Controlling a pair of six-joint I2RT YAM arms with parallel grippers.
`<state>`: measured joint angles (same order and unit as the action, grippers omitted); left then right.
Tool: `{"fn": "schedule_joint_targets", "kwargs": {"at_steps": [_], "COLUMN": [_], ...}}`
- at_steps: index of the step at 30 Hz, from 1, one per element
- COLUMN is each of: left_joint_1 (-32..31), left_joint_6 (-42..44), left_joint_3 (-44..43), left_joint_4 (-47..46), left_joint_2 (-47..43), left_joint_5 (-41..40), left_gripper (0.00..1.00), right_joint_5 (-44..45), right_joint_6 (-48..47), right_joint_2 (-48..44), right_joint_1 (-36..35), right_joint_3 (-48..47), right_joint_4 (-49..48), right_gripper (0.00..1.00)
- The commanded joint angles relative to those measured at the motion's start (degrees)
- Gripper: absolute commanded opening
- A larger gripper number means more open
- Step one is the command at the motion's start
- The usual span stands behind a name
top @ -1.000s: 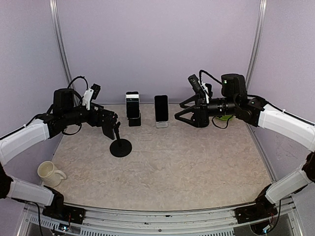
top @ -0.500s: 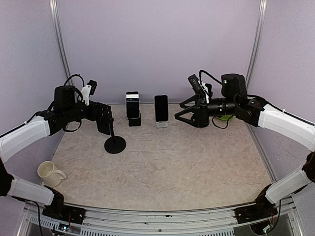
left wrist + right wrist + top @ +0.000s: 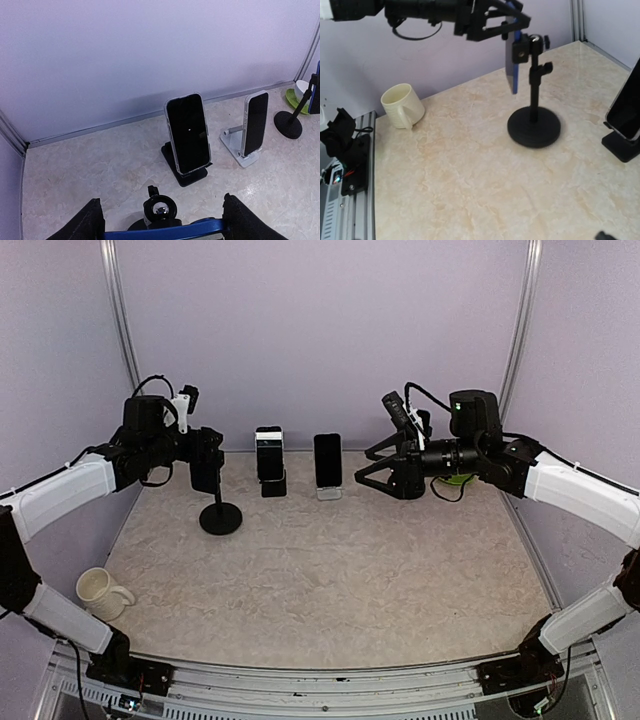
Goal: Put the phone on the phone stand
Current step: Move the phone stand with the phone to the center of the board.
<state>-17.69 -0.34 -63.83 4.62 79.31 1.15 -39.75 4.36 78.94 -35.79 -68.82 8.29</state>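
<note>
My left gripper [image 3: 207, 464] is shut on a blue-edged phone [image 3: 512, 56] and holds it upright against the head of a black pole stand with a round base [image 3: 220, 519]. In the left wrist view the phone's blue edge [image 3: 165, 232] spans the gap between my fingers [image 3: 91, 221], with the stand's ball head [image 3: 159, 210] just behind it. The right wrist view shows the stand [image 3: 534, 127] on the table with the phone at its top. My right gripper [image 3: 364, 468] hovers open and empty at the back right, pointing left.
Two more phones stand at the back wall, one on a black stand [image 3: 269, 462] and one on a white stand [image 3: 327, 465]. A cream mug [image 3: 100, 590] sits at the near left. A green dish [image 3: 298, 99] and another pole stand [image 3: 288, 123] are behind my right arm.
My left gripper has moved left and toward the back wall with the phone. The black round-base stand has slid along with it.
</note>
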Motion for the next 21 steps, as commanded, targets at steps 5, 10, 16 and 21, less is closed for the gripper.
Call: {"fn": "schedule_joint_targets", "kwargs": {"at_steps": [5,10,16,21], "left_joint_1": [0.51,1.18,1.47,2.01], "left_joint_6": [4.65,5.77,5.22,4.23], "left_joint_3": [-10.22,-13.17,-16.50,-17.21], "left_joint_4": [-12.19,-14.14,-16.55,-20.23], "left_joint_2": [4.64,8.53,12.73,15.18], "left_joint_5": [-5.71,-6.70,-9.79,-12.78], "left_gripper": [0.52,0.52,0.52,0.52], "right_joint_5": [0.36,0.54,0.61,0.72], "right_joint_6": [0.03,-0.14,-0.14,-0.17], "right_joint_2": [-1.77,-1.68,-1.42,-1.42], "right_joint_1": [0.52,0.55,0.54,0.55], "right_joint_3": [0.27,0.31,0.14,0.10], "right_joint_4": [-0.35,-0.23,-0.04,0.09], "right_gripper": [1.00,1.00,1.00,1.00]}}
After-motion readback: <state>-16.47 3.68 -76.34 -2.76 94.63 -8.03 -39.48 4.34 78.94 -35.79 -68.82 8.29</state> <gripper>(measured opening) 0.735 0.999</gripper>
